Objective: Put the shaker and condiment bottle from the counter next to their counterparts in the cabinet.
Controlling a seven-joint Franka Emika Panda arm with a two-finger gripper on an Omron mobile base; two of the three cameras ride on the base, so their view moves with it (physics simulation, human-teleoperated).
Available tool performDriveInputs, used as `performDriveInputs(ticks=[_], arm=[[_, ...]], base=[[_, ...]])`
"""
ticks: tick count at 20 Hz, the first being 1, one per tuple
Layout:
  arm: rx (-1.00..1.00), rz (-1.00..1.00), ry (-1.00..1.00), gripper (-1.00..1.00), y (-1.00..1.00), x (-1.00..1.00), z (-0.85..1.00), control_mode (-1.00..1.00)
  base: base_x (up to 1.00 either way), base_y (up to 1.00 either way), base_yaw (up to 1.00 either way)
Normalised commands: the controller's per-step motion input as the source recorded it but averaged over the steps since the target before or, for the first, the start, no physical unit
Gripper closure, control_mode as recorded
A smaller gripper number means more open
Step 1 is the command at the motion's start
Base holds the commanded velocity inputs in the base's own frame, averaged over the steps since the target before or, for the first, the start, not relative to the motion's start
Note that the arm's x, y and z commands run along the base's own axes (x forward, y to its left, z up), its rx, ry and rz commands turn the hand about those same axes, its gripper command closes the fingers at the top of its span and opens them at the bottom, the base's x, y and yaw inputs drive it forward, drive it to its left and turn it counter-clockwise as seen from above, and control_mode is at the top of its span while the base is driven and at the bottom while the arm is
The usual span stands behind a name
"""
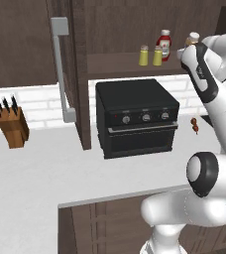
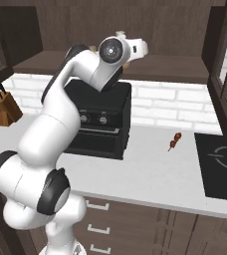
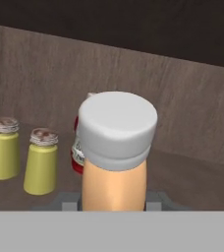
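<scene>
Hand view puts the pincer [image 3: 113, 199] clenched on the condiment bottle [image 3: 115, 147], carried inside the cabinet [image 1: 80, 59] before the red bottle [image 1: 164, 44] and two shakers [image 3: 23, 153]; next, I'd guess, lower and release.

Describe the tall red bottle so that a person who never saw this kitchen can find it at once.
Look at the dark brown wood wall cabinet above the black oven; its inner shelf carries a short row of items. The red bottle with a white cap and label stands right of two small yellow-olive shakers. It is taller than both and the one red thing there.
</scene>
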Motion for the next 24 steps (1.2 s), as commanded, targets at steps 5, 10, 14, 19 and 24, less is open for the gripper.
performDriveInputs(ticks=[5,10,14,19,24], arm=[[0.0,0.0,0.0,1.0,0.0,0.19,0.0,-1.0],[0.0,0.0,0.0,1.0,-0.01,0.14,0.0,-1.0],[0.0,0.0,0.0,1.0,-0.02,0.14,0.0,-1.0],[0.0,0.0,0.0,-1.0,-0.02,0.09,0.0,-1.0],[0.0,0.0,0.0,-1.0,-0.04,0.09,0.0,-1.0]], base=[[0.0,0.0,0.0],[0.0,0.0,0.0],[0.0,0.0,0.0],[0.0,0.0,0.0],[0.0,0.0,0.0]])
